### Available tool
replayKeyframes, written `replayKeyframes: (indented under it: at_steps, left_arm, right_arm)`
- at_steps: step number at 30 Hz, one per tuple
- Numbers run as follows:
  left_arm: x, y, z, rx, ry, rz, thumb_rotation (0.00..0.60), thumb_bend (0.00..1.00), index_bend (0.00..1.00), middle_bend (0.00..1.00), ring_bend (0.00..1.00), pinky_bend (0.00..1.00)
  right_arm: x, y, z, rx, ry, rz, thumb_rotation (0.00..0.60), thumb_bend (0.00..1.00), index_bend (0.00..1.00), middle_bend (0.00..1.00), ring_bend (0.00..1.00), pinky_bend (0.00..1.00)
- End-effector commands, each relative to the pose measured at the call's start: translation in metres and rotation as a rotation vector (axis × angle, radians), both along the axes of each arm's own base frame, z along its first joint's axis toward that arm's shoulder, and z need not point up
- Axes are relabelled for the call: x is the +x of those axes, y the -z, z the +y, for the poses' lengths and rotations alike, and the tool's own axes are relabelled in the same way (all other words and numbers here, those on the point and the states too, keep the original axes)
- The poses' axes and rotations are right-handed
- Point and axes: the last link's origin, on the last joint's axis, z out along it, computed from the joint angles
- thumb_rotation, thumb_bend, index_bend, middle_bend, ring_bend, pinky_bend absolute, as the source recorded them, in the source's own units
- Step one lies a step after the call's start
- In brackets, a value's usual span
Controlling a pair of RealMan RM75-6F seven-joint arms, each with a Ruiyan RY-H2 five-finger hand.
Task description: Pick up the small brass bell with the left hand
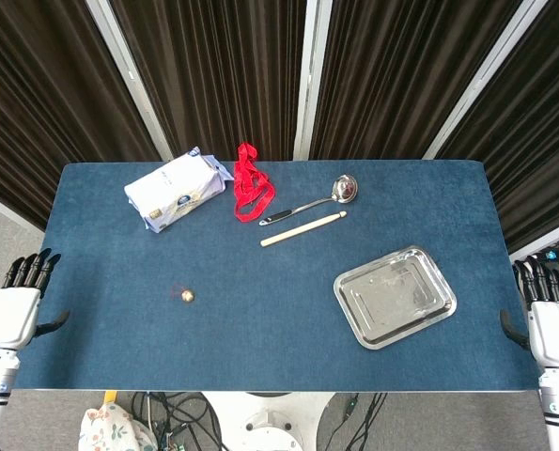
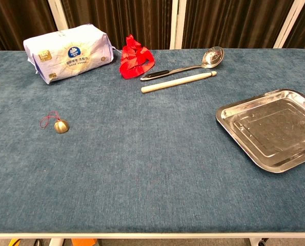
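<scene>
Head view, looking down on a blue tabletop (image 1: 279,329). One small brass bell (image 1: 187,296) lies alone on the near-left part of the cloth, well apart from every other object and from both hands. Its body is round, so no long axis can be read; in the chest view a thin red cord loop (image 2: 48,119) trails from the bell (image 2: 61,126) toward the left and slightly far.

One left hand (image 1: 16,305) rests beyond the left edge of the tabletop, fingers extended, slightly apart and pointing far, thumb out to the side, holding nothing. One right hand (image 1: 547,315) rests beyond the right edge in a matching pose, also holding nothing. Neither hand appears in the chest view.

Other items, one of each: a white packet (image 1: 176,188) at far left; a red ribbon (image 1: 251,188) just right of it; a metal ladle (image 1: 317,199) and a pale wooden stick (image 1: 302,228) lying side by side near the far centre; a steel tray (image 1: 395,296) at near right.
</scene>
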Motion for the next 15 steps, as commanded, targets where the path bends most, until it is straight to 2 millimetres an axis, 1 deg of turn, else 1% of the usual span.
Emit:
replayKeyframes:
  at_steps: [1, 4, 10, 15]
  left_arm:
    - [0.001, 0.001, 0.001, -0.004, 0.004, -0.006, 0.600, 0.17, 0.02, 0.01, 0.00, 0.06]
    - [0.004, 0.004, 0.001, -0.020, 0.012, -0.003, 0.600, 0.17, 0.02, 0.01, 0.00, 0.06]
    - [0.019, 0.014, 0.007, -0.095, 0.047, -0.062, 0.600, 0.17, 0.03, 0.01, 0.00, 0.06]
    - [0.042, 0.035, 0.017, -0.188, 0.111, -0.121, 0.600, 0.17, 0.06, 0.01, 0.00, 0.06]
  right_arm:
    - [0.000, 0.000, -0.001, 0.002, -0.002, 0.000, 0.600, 0.30, 0.00, 0.00, 0.00, 0.00]
    - [0.001, 0.000, -0.001, 0.004, -0.003, 0.002, 0.600, 0.30, 0.00, 0.00, 0.00, 0.00]
    - [0.002, -0.004, -0.002, -0.008, -0.004, -0.001, 0.600, 0.31, 0.00, 0.00, 0.00, 0.00]
    - [0.001, -0.006, -0.001, -0.007, -0.001, -0.004, 0.600, 0.30, 0.00, 0.00, 0.00, 0.00]
